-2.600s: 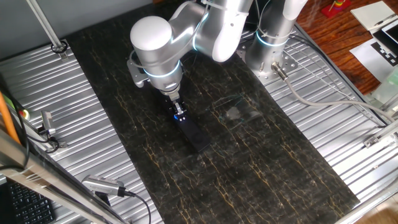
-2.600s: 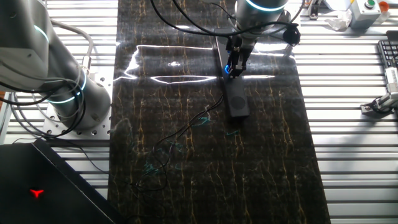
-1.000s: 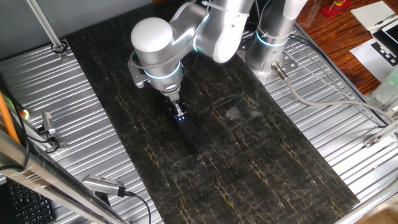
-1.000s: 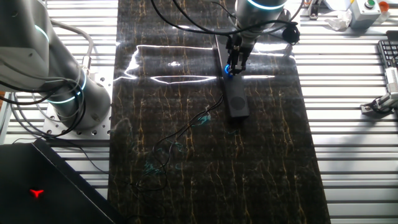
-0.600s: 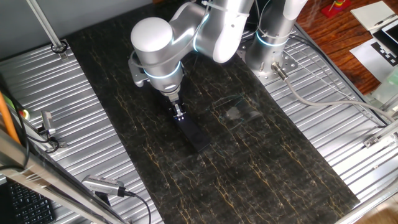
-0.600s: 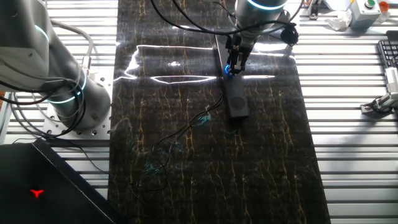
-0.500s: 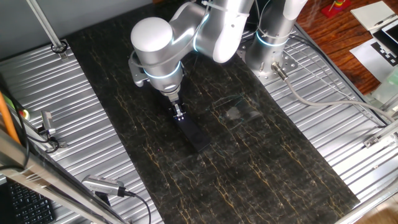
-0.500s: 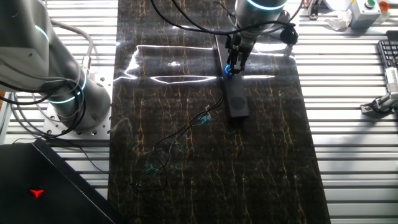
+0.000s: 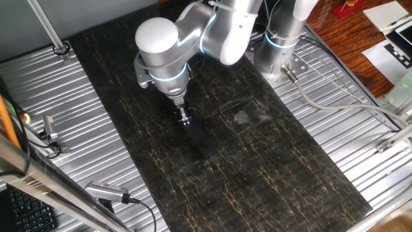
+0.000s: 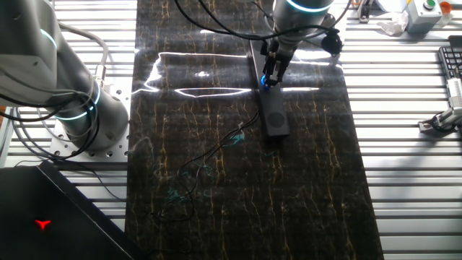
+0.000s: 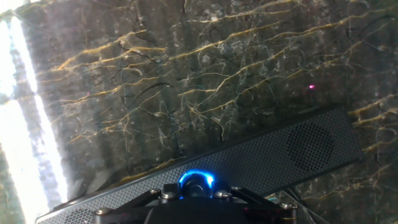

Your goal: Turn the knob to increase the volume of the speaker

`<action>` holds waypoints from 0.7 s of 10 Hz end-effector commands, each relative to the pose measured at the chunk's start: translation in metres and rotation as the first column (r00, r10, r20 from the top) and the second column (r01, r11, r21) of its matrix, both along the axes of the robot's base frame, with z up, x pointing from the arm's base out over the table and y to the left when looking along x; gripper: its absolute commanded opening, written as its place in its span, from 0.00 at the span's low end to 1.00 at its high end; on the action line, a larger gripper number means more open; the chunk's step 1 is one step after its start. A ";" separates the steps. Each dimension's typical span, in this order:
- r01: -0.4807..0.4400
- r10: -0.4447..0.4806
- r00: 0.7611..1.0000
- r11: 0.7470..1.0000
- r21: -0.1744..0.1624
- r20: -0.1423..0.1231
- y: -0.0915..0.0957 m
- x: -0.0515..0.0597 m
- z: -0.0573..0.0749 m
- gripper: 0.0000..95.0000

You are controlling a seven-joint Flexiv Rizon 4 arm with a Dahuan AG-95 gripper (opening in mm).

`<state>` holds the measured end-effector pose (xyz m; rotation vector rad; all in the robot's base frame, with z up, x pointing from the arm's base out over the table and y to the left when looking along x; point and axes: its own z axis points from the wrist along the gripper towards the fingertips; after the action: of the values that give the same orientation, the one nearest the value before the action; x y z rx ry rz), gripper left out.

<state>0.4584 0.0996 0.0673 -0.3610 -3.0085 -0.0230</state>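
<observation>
The speaker is a slim black bar lying on the dark marble tabletop; it also shows in the other fixed view and in the hand view. The knob glows blue at the middle of the bar and shows as a blue spot in the other fixed view. My gripper points straight down onto the bar's middle, with its fingers closed around the knob. In the hand view the gripper sits right over the dial and hides its lower half.
A thin black cable runs from the speaker across the marble. A clear plastic piece lies right of the speaker. A second arm stands at the left, and ribbed metal plates flank the marble.
The wrist has turned a little while staying on the knob. The blue glow that showed at the fingertips in the one fixed view is now hidden. The speaker has not moved.
</observation>
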 end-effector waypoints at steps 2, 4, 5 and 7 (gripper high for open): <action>0.017 -0.017 1.000 1.000 -0.014 0.002 -0.001 0.000 0.000 0.20; 0.017 -0.017 1.000 1.000 -0.013 0.004 -0.002 0.000 0.000 0.20; 0.017 -0.017 1.000 1.000 -0.014 0.004 -0.002 0.000 0.000 0.20; 0.018 -0.017 1.000 1.000 -0.011 0.007 -0.001 0.000 -0.001 0.20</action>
<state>0.4582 0.0984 0.0671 -0.3890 -3.0130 -0.0088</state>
